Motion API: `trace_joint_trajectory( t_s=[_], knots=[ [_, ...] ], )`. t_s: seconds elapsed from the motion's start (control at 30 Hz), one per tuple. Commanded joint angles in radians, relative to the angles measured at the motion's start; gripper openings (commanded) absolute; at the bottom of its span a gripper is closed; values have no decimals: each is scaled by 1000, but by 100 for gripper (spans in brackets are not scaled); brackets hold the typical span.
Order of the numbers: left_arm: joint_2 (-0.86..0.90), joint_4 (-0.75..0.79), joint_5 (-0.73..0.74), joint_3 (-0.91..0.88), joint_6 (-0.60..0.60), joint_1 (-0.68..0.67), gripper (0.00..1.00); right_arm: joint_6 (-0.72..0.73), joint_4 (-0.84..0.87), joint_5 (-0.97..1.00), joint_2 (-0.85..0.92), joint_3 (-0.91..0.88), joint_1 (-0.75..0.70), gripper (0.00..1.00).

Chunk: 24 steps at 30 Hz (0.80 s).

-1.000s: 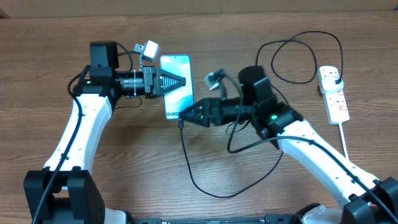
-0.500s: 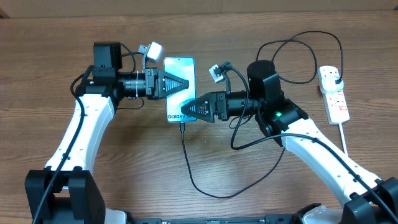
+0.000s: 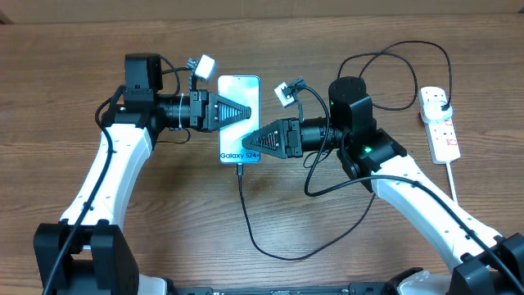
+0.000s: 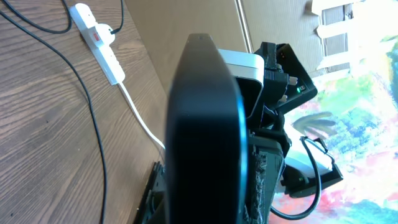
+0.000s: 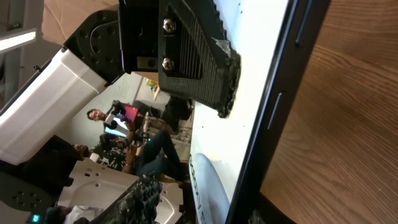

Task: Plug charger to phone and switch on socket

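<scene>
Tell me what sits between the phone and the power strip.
The overhead view shows the right gripper and its arm, plus loops of the black charger cable, between the phone and the socket.

overhead looks straight down on the brown wooden table (image 3: 188,213). both wrist cameras sit very close to the slim teal-screened phone (image 3: 246,86), facing each other across it.

Under me lies a brown wood-grain table (image 3: 164,238), with a cardboard strip (image 3: 246,6) along the top edge. A colourful painted surface (image 4: 367,124) fills my left wrist view's right side.
</scene>
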Motion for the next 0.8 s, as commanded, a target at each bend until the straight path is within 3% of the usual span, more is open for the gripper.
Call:
trace_joint_trajectory(
  t_s=[0.0, 0.23, 0.4, 0.53, 0.6, 0.63, 0.7, 0.77],
  knots=[
    [-5, 7, 26, 2, -5, -16, 4, 1, 11, -16, -7, 20, -1, 36],
    [-5, 14, 26, 2, -4, -40, 4, 1, 7, -2, -7, 20, -1, 23],
    [-5, 39, 21, 2, -3, -48, 4, 0, 7, -2, -7, 20, -1, 7],
    [-5, 39, -29, 2, -4, -48, 9, 1, 7, 2, -7, 20, -1, 4],
    [-5, 40, -55, 2, -4, -48, 17, 1, 7, 2, -7, 20, -1, 4],
    [-5, 40, -65, 2, -4, -48, 26, 1, 6, 2, -7, 20, -1, 4],
    [-5, 40, -107, 2, -3, -46, 59, 1, 6, 2, -7, 20, -1, 4],
    [-5, 39, -176, 2, -3, -45, 78, 1, 6, 8, -7, 20, -1, 4]
  ],
)
